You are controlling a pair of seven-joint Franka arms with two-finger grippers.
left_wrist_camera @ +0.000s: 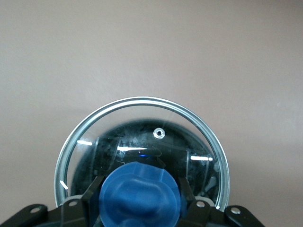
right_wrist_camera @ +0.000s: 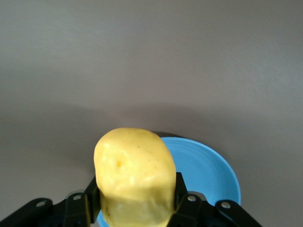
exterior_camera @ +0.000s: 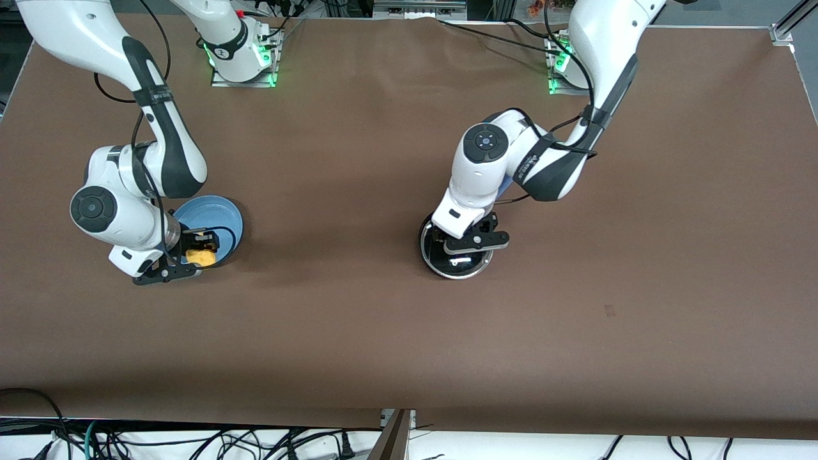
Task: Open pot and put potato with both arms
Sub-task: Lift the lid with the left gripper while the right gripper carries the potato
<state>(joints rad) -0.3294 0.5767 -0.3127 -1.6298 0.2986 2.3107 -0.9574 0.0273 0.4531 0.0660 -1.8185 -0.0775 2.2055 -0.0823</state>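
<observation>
The black pot [exterior_camera: 474, 264] stands mid-table toward the left arm's end, with its metal-rimmed glass lid [left_wrist_camera: 161, 124] over it. Whether the lid rests on the pot or is just off it I cannot tell. My left gripper [exterior_camera: 464, 250] is down on the lid, shut on the blue knob [left_wrist_camera: 140, 195]. The pot's handle is mostly hidden under the left arm. My right gripper [exterior_camera: 200, 255] is shut on the yellow potato [right_wrist_camera: 134, 182] and holds it above the edge of a flat blue plate [exterior_camera: 217, 216]; the potato also shows in the front view [exterior_camera: 202, 257].
The blue plate [right_wrist_camera: 204, 171] lies toward the right arm's end of the brown table, with nothing else seen on it. Both arm bases stand along the table's edge farthest from the front camera. Cables hang past the table's near edge.
</observation>
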